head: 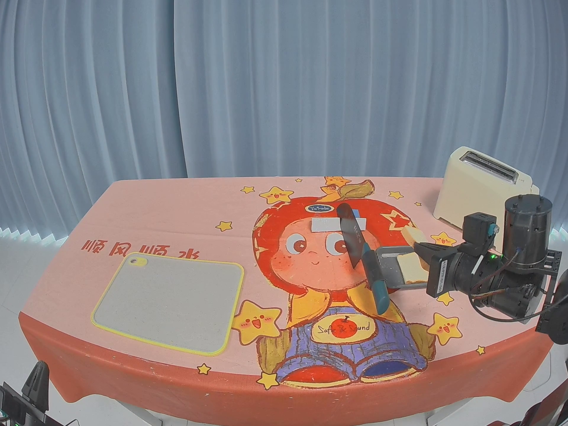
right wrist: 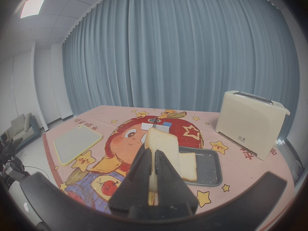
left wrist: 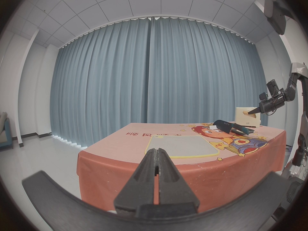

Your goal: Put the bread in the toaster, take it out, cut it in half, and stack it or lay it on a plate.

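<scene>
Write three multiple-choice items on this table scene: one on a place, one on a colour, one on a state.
1. Where on the table does the cutting board lie?
A. right edge
B. left part
C. far middle

2. What colour is the handle of the knife?
A. teal
B. yellow
C. white

3. What state is the right tool in?
A. open and empty
B. shut on the knife
C. shut on a bread slice

Answers:
1 B: the head view shows it flat at the robot's left.
2 A: the handle is teal next to the dark blade.
3 C: it clamps the bread slice, held off the table.
</scene>
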{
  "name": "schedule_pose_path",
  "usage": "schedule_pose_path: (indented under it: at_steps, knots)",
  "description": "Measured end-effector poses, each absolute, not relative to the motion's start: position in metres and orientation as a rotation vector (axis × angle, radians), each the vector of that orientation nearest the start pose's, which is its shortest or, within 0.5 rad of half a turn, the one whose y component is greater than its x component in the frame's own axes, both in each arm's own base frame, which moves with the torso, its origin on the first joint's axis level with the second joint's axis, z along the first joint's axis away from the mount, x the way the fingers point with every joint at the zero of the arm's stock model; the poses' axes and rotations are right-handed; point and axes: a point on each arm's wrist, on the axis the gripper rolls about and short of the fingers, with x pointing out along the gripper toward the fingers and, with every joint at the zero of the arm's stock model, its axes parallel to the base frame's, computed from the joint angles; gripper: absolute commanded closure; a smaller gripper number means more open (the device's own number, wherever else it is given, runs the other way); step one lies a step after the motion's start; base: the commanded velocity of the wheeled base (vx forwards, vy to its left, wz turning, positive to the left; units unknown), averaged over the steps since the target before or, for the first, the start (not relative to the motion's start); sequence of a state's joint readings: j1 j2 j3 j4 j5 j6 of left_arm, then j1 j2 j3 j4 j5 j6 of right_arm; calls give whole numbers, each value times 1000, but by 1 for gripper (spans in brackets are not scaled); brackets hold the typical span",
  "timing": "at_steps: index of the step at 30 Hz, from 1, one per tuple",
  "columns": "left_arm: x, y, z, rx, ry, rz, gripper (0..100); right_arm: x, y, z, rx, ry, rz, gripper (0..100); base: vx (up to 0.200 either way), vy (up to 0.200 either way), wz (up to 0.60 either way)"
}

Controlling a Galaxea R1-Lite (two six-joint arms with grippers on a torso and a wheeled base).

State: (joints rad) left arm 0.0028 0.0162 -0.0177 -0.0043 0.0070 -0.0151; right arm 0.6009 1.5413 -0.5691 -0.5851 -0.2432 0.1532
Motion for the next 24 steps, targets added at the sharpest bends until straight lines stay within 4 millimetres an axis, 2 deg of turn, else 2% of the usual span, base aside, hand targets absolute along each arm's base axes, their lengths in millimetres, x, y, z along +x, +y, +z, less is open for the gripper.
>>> schedule_pose_path:
  at_steps: [12, 24]
  knots:
    - [-23, 0, 81, -15, -6, 10, 100, 219, 136, 143, -32, 436, 280, 100, 0, 0, 0]
    - [-23, 0, 81, -15, -6, 10, 100, 219, 139, 143, -30, 426, 290, 100, 0, 0, 0]
